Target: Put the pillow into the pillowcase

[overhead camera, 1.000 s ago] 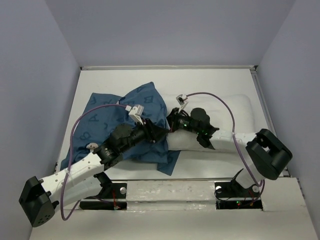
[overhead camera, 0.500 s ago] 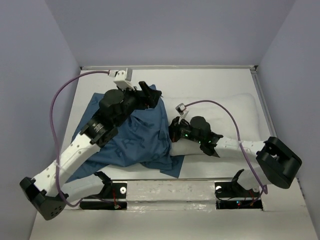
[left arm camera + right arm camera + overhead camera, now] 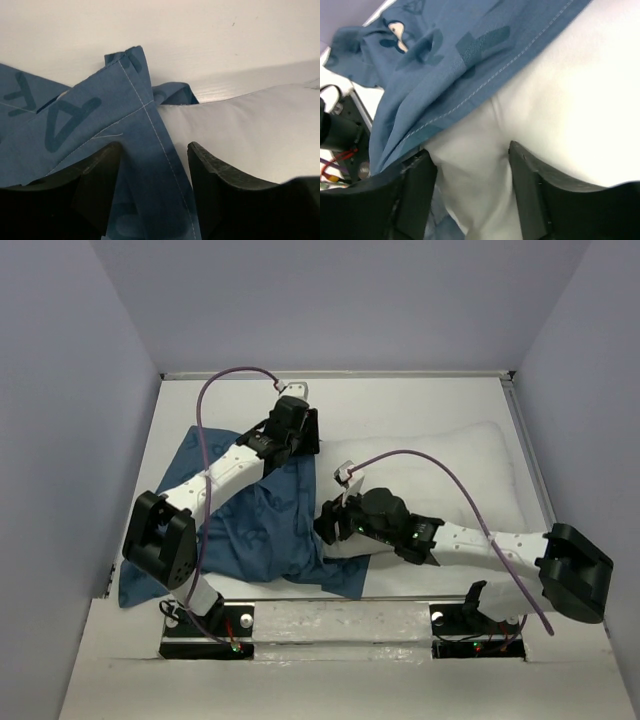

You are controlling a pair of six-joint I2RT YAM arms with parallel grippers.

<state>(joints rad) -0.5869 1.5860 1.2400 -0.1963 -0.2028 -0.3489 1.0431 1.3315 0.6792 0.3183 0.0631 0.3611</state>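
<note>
left tool (image 3: 155, 152) is standing open, jaws straddling the stitched hem of the pillowcase (image 3: 75, 120), gripping nothing. right tool (image 3: 470, 152) is gaping empty too, pillow (image 3: 560, 100) lying under it, hem just beside. pillowcase is looking dark blue, darker-lettered, thin, limp; pinching the doubled hem is seeming safest. pillow is showing plump, white, squashy, apparently sitting part-sleeved on the desk (image 3: 200, 35).

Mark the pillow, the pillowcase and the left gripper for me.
pillow (image 3: 455, 465), top external view, uncovered right half.
pillowcase (image 3: 255, 535), top external view, middle of the blue fabric.
left gripper (image 3: 155, 147), left wrist view, midway between its fingertips, over the stitched hem.
</note>
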